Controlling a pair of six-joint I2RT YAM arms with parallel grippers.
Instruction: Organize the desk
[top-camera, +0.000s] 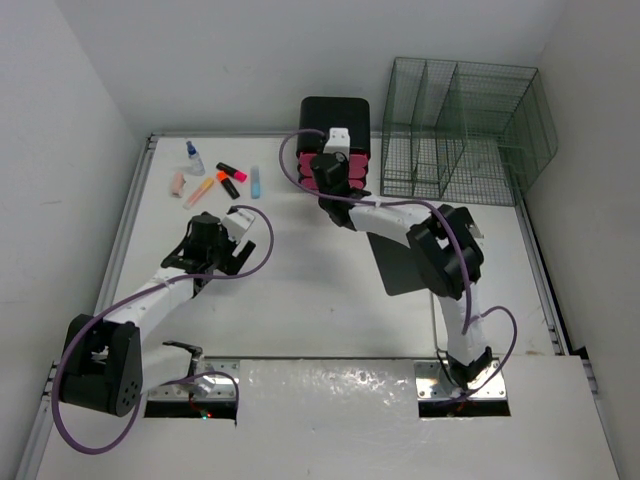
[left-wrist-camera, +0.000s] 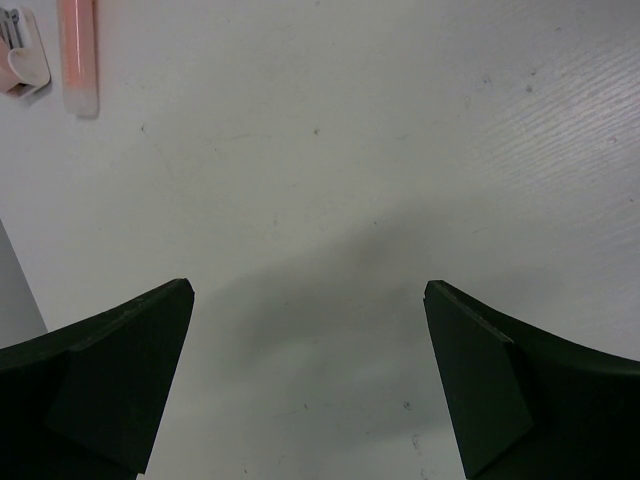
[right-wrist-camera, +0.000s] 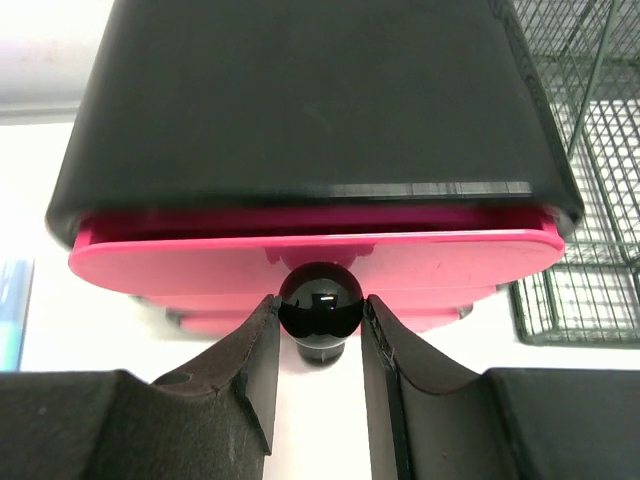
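Observation:
The white desk (top-camera: 300, 310) carries a black drawer unit (top-camera: 335, 115) at the back middle. In the right wrist view its top pink drawer (right-wrist-camera: 310, 262) stands slightly out of the black casing (right-wrist-camera: 310, 100). My right gripper (right-wrist-camera: 320, 312) is shut on that drawer's round black knob (right-wrist-camera: 320, 302), with a finger touching each side. From above, the right gripper (top-camera: 330, 175) sits at the unit's front. My left gripper (top-camera: 205, 232) hovers over the left part of the desk. Its jaws stand wide open over bare desk (left-wrist-camera: 320, 200), nothing between them (left-wrist-camera: 310, 300).
Several markers lie at the back left: orange (top-camera: 200, 192), black-and-red (top-camera: 229, 185), blue (top-camera: 255, 181), beside a small bottle (top-camera: 193, 155) and a peach stapler (top-camera: 178, 183). A green wire organiser (top-camera: 465, 130) stands at the back right. A flat black pad (top-camera: 395, 265) lies under the right arm.

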